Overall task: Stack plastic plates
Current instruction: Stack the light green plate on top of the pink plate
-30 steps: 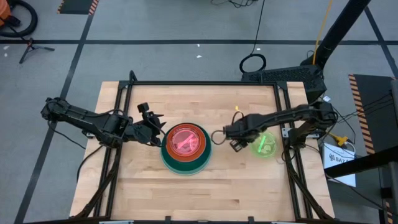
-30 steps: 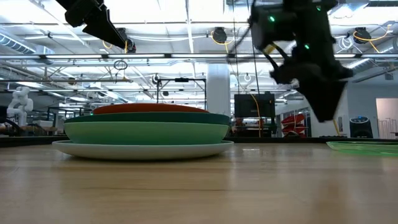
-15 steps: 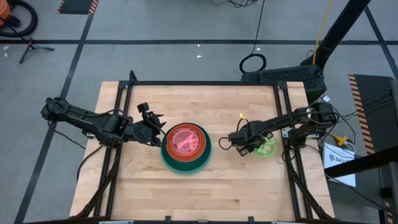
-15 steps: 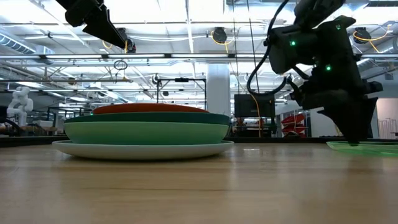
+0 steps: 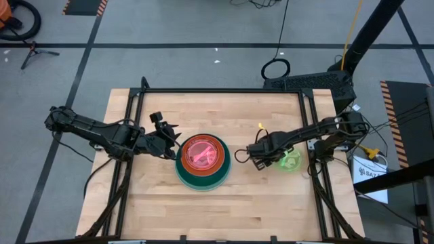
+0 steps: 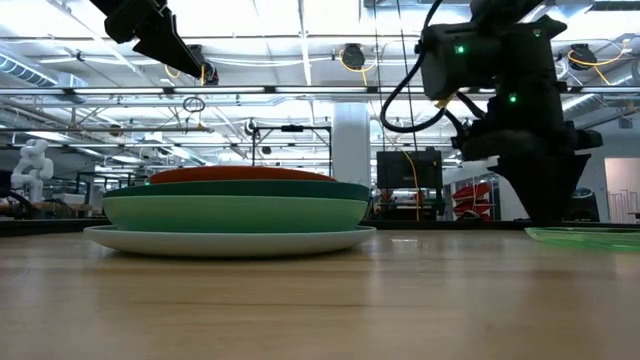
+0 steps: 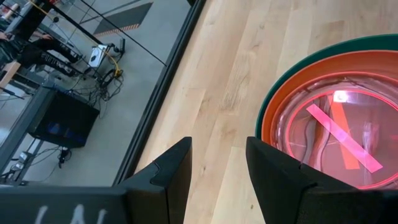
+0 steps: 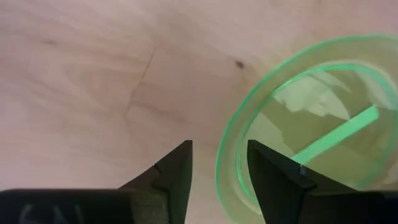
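Observation:
A stack of plates [image 5: 202,161] stands mid-table. A pale blue plate is at the bottom, then light green, dark green and orange-red, with a translucent pink one [image 7: 336,124] on top. A small lime plate [image 5: 291,161] lies flat on the wood to the stack's right. My right gripper [image 5: 271,158] is open and down at table height [image 6: 548,215], at the lime plate's left rim [image 8: 221,163]. One finger is over the plate's inside, the other over bare wood. My left gripper [image 5: 173,144] hangs open above the stack's left edge. My right gripper comes from above, pointing down, with its open fingers on either side of the lime plate's left rim [image 8: 221,163]. I cannot tell whether they touch it. The plate lies flat on the table.
Black frame rails [image 5: 308,129] run along the table's left, far and right edges, and the lime plate sits close to the right one. Bare wood [image 5: 217,210] lies between the stack and the near edge.
My right gripper has moved from the gap beside the stack toward the table's right edge. It has sunk to the table surface at the lime plate's left rim. The stack and the lime plate have stayed in place.

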`<state>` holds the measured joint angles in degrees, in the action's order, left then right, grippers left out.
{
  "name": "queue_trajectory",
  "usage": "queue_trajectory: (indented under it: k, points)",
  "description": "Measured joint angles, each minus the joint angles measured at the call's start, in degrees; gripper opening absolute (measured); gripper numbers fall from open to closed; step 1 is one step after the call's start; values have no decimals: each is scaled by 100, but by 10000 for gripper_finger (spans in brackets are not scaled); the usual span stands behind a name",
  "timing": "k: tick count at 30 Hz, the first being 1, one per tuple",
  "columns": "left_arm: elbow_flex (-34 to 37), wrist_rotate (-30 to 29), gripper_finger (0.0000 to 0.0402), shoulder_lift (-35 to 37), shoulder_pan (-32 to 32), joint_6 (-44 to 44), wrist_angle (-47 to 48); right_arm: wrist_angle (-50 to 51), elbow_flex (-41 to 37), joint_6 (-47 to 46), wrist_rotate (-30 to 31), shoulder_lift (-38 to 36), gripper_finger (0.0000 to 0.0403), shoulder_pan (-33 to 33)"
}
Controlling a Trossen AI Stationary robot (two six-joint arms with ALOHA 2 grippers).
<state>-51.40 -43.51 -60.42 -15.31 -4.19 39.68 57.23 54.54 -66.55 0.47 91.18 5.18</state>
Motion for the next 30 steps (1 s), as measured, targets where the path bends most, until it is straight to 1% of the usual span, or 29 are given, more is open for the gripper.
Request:
queue_trajectory:
  k: [4, 9, 13, 16, 23, 27, 30]
  points:
    - [0, 0, 159, 0, 2, 0, 2, -20, -19, -178, 283, 32, 140, 83]
    - [0, 0, 159, 0, 1, -2, 0, -83, -194, -208, 275, 263, 119, 95]
    - [0, 0, 159, 0, 2, -4, 0, -160, -209, -54, 275, 413, 98, 93]
    - [0, 0, 159, 0, 0, -4, 0, -242, -202, -23, 275, 424, 75, 95]
    - [0, 0, 159, 0, 1, 17, 0, -241, -48, 173, 354, 442, 9, 93]
    - [0, 0, 159, 0, 1, 20, 0, -71, 157, 284, 447, 444, 7, 93]
    - [0, 0, 159, 0, 2, 21, 0, 209, 440, 416, 728, 444, 4, 124]
